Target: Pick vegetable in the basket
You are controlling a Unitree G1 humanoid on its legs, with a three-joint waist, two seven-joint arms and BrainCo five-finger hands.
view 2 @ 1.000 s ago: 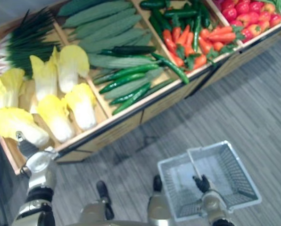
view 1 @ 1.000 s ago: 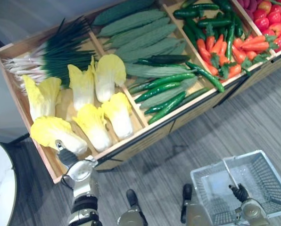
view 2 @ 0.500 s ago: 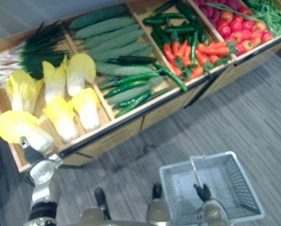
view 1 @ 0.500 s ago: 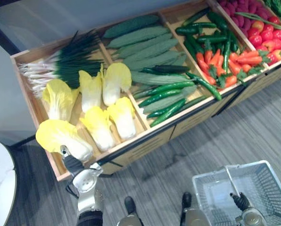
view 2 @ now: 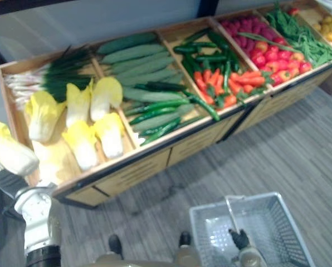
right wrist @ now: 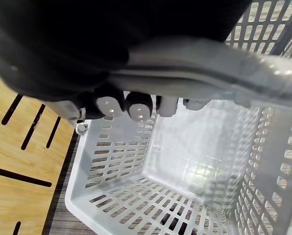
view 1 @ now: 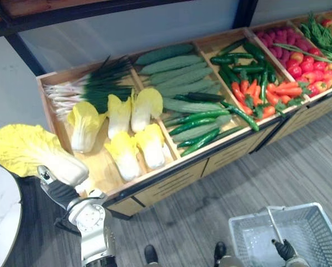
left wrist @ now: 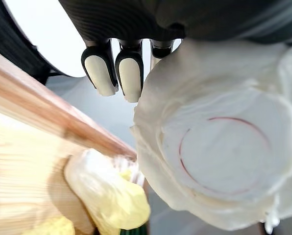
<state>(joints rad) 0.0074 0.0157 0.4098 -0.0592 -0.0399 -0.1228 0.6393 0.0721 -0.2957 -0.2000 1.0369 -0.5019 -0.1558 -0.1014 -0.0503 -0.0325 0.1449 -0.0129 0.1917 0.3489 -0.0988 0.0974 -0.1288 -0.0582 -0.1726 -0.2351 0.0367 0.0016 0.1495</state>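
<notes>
My left hand (view 1: 57,192) curls round a pale yellow leafy cabbage (view 1: 32,153), held beside the left end of the wooden vegetable stand (view 1: 171,172). My right hand (view 1: 284,250) grips the thin handle (view 1: 272,219) of the grey plastic mesh basket (view 1: 247,239).

The stand (view 1: 167,179) is pale matt wood with visible grain. The basket (right wrist: 117,169) is grey perforated plastic. The cabbage (left wrist: 219,147) base looks smooth and waxy.

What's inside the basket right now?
Nothing visible: the basket shows bare mesh floor and walls. The right robot hand, curled on the handle, hides a strip beneath. The cabbage is in the left robot hand, outside it.
</notes>
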